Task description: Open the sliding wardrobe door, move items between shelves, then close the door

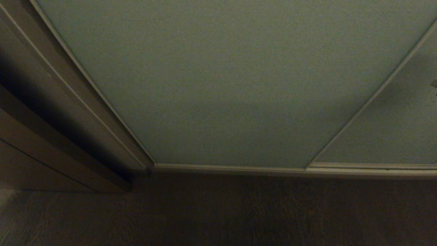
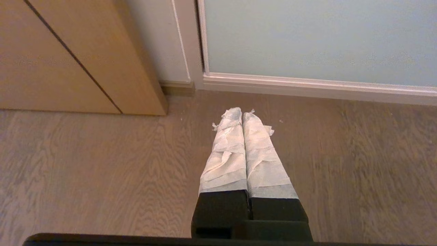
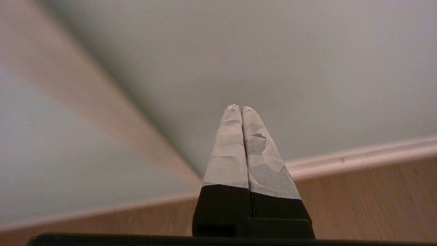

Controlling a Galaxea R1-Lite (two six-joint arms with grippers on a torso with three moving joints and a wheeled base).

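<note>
From the head camera, the sliding wardrobe door (image 1: 232, 85) fills most of the picture: a wide, flat, matte panel of pale grey-green, edged by a thin pale metal frame. It is shut, its lower edge meeting the bottom rail (image 1: 239, 168) just above the dark wood floor (image 1: 239, 212). A second panel of the same colour (image 1: 392, 133) stands to its right, the two parted by a slim frame strip. Dark brown wood panelling (image 1: 51, 136) borders the door on the left. Only the tip of the right gripper shows here, at the right edge.

In the left wrist camera, the left gripper (image 2: 242, 112) hangs low over the wood-grain floor (image 2: 102, 171), its two paper-wrapped fingers (image 2: 227, 150) pressed together and holding nothing. The door's lower corner (image 2: 307, 37) lies ahead of the tips, well apart from them, with its pale rail (image 2: 307, 85) along the floor. A light wood cabinet (image 2: 68, 58) stands beside it.

In the right wrist camera, the right gripper (image 3: 241, 107) points at the grey-green door (image 3: 273, 61), fingers (image 3: 228, 150) pressed together and empty. The door lies ahead of the tips; whether they touch it cannot be told. A blurred frame strip (image 3: 102, 102) slants beside them, and the floor (image 3: 375, 198) lies below.
</note>
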